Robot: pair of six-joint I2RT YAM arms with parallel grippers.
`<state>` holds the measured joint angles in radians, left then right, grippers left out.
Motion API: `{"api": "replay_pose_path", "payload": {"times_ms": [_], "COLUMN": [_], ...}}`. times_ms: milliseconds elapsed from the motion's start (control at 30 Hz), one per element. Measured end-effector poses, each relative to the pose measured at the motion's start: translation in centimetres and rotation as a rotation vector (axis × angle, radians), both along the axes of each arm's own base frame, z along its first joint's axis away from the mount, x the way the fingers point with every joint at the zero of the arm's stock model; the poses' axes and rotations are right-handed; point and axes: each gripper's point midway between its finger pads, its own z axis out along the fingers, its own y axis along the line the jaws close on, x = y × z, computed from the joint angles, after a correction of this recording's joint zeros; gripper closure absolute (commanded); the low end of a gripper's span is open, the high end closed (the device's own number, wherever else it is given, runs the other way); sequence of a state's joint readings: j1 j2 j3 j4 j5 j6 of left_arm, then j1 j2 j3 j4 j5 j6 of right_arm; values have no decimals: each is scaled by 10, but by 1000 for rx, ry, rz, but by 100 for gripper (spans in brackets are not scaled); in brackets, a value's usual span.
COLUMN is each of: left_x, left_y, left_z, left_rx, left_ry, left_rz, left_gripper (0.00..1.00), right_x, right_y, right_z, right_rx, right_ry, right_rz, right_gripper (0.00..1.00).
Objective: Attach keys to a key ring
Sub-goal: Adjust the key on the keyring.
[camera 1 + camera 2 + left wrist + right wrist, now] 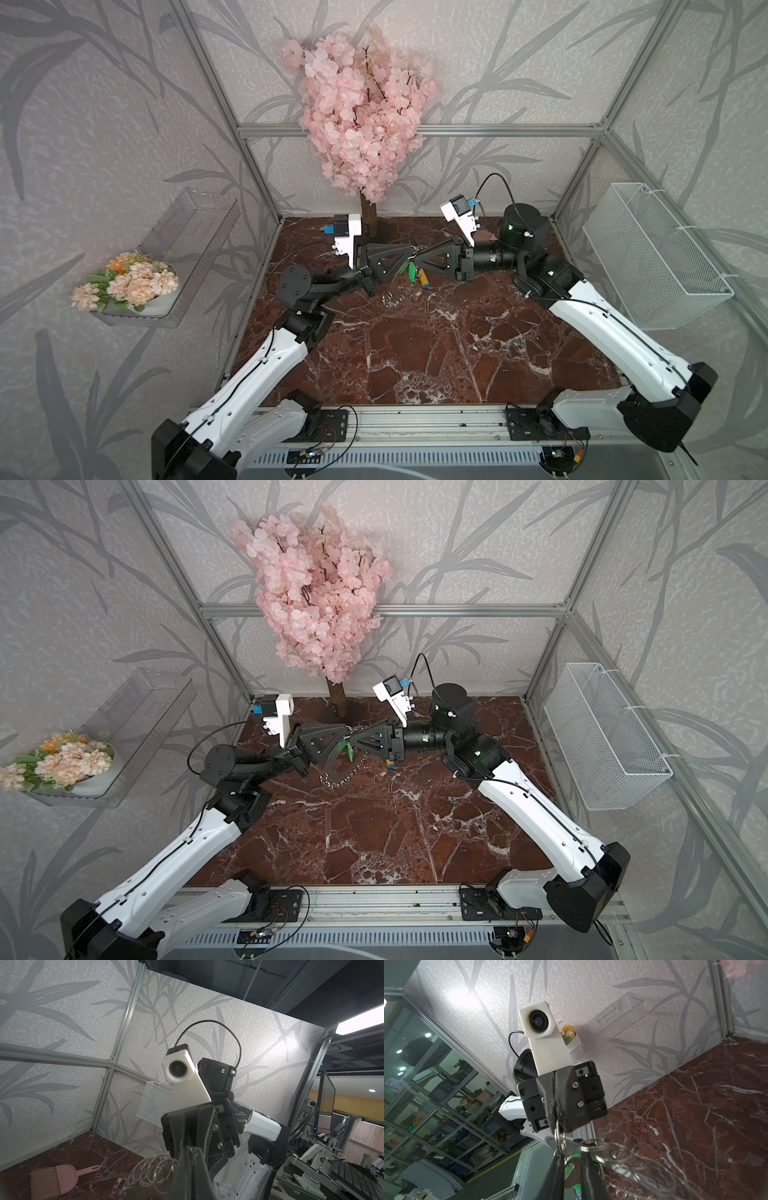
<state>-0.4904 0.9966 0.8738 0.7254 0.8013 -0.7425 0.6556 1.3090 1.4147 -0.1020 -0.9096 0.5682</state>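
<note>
The key ring (332,780) hangs before the tree (316,592)

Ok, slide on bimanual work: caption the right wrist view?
Left tool clamps the key ring by a split ring; right tool, jaws parted, flanks the green-tagged key.

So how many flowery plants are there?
2. A pink blossom tree stands at the back of the table; a pot of peach flowers sits on the clear wall shelf. None looks hidden.

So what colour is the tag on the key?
Green. The key's tag shows clearest in a top view.
</note>
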Motion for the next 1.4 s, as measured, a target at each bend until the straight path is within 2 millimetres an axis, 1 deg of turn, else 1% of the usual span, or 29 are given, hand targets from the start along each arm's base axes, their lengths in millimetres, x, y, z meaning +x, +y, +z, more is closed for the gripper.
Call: {"api": "replay_pose_path", "payload": {"times_ms": [67, 167, 267, 367, 433, 567, 833, 933, 1067, 1167, 1333, 1400], "left_x": [0, 0, 0, 0, 0, 3, 6, 6, 8, 8, 8, 8], "left_y": [0, 0, 0, 1, 1, 2, 3, 3, 4, 5, 7, 8], "left_z": [0, -1, 0, 0, 1, 2, 1, 1, 1, 2, 4, 5], "left_rx": [1, 4, 3, 1, -1, -10, -22, -24, -29, -33, -41, -43], "left_ry": [0, 0, -2, -4, -2, 2, 11, 16, 19, 19, 17, 14], "left_rz": [0, 2, 3, 5, 10, 26, 42, 46, 57, 62, 73, 78], "left_gripper": [100, 100, 100, 100, 100, 100, 100, 100, 100, 100, 100, 100], "right_x": [4, 9, 8, 2, 0, 0, 7, 6, 4, 3, 3, 3], "right_y": [-3, -13, -21, -25, -25, -22, -8, -5, -2, 1, 7, 8], "right_z": [-2, -1, 9, 21, 26, 27, 20, 22, 29, 30, 24, 21], "right_rx": [-3, 4, 27, 60, 75, 84, 68, 72, 81, 82, 64, 54], "right_ry": [6, 4, -22, -55, -67, -65, -41, -45, -57, -63, -57, -51], "right_rz": [-22, -66, -89, -86, -81, -64, -38, -29, -16, -6, 5, 6], "right_gripper": [62, 58, 58, 58, 59, 60, 60, 62, 69, 72, 75, 79]}}
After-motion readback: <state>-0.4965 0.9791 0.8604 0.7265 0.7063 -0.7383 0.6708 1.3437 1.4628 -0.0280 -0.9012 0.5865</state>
